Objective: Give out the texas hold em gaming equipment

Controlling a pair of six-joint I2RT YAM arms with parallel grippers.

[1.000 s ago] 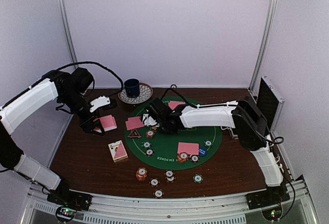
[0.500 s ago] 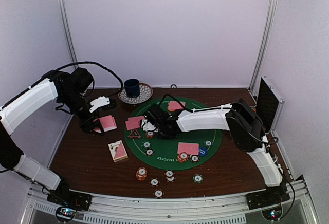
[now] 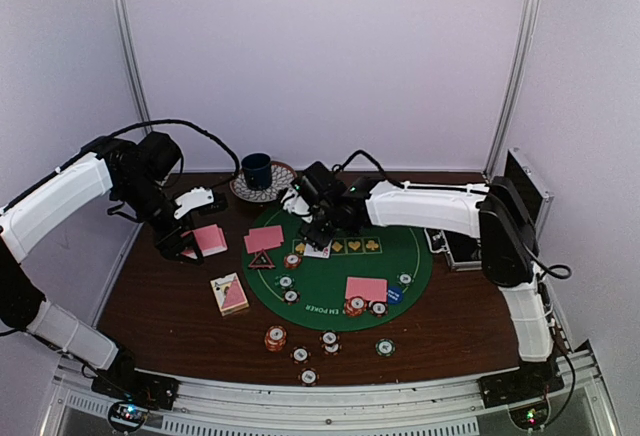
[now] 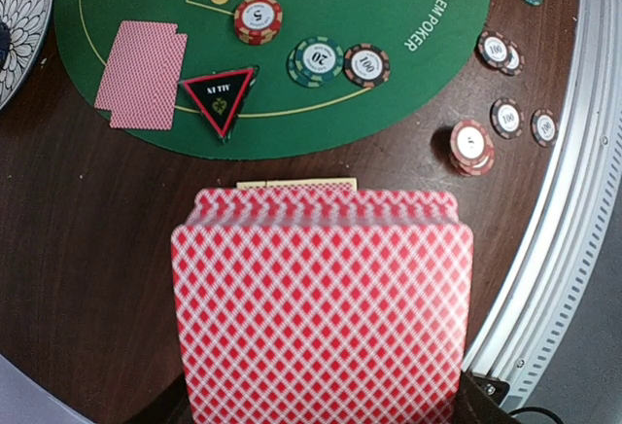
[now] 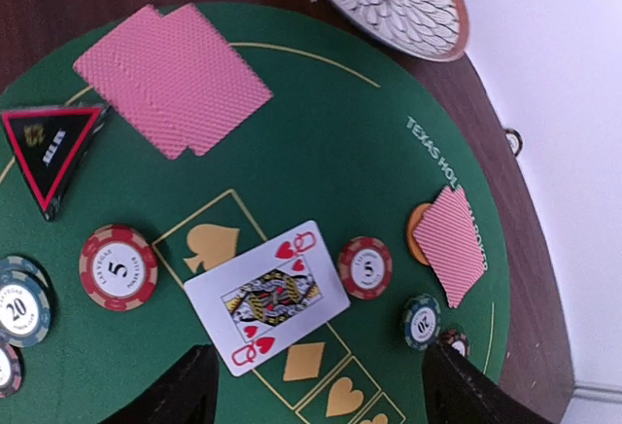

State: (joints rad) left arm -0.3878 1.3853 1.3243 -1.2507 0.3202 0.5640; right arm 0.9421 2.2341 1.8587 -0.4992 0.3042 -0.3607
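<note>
My left gripper (image 3: 190, 241) is shut on a deck of pink-backed cards (image 4: 321, 307), held over the brown table left of the green felt mat (image 3: 410, 256); the deck hides its fingers. My right gripper (image 5: 316, 385) hangs open above a face-up queen of hearts (image 5: 267, 295) that lies on the mat's printed suit boxes, free of the fingers. From above, that card (image 3: 318, 249) sits just in front of the right gripper (image 3: 320, 224). A red-rimmed black triangle (image 5: 51, 152) and a red chip (image 5: 119, 267) lie to its left.
Three face-down card pairs (image 3: 263, 239) (image 3: 366, 289) lie on the mat with scattered chips (image 3: 287, 282). More chips (image 3: 275, 337) and a card box (image 3: 230, 294) are on the near table. A dark blue mug (image 3: 257, 169) on a plate (image 3: 280, 184) stands behind; a case (image 3: 525, 196) at right.
My right gripper opened and let go of the queen of hearts on the mat, then drew up and back toward the far side. The left arm and its deck stayed put.
</note>
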